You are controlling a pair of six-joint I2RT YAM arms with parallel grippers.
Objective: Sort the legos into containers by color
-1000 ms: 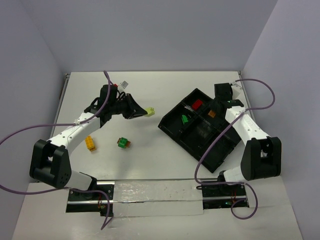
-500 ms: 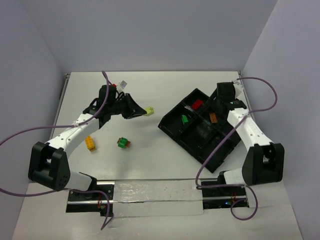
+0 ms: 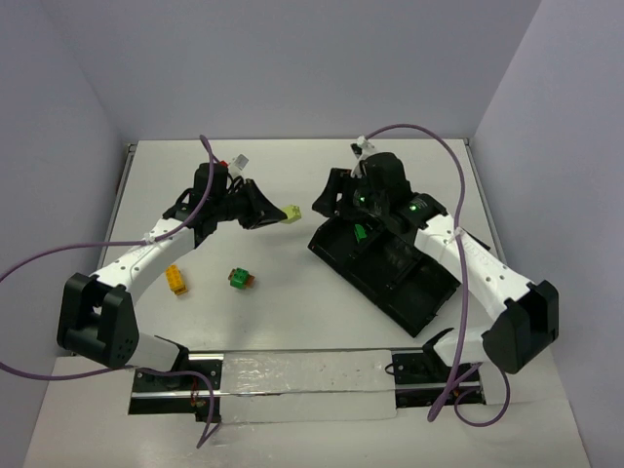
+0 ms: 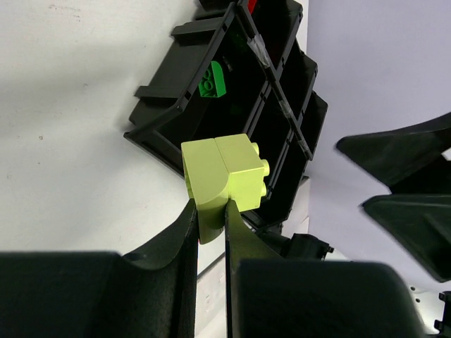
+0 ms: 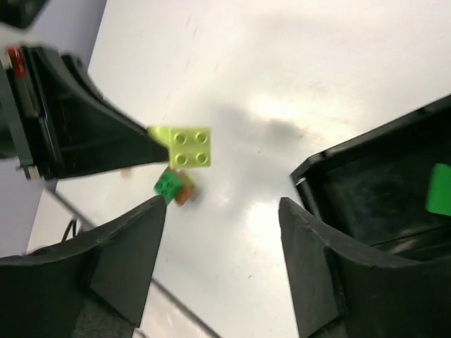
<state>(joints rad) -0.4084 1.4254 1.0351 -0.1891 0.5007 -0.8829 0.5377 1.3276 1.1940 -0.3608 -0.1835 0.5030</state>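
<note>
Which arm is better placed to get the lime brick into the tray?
Probably the right: its gripper is open by the tray, facing the lime brick. The left gripper is shut on that brick, short of the tray.

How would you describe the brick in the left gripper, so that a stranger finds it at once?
Start at the black tray on the right of the table, then look left to the left gripper pointing at it. Clamped between its jaws is the pale yellow-green brick; the yellow brick and the green-on-orange pair lie loose on the table.
</note>
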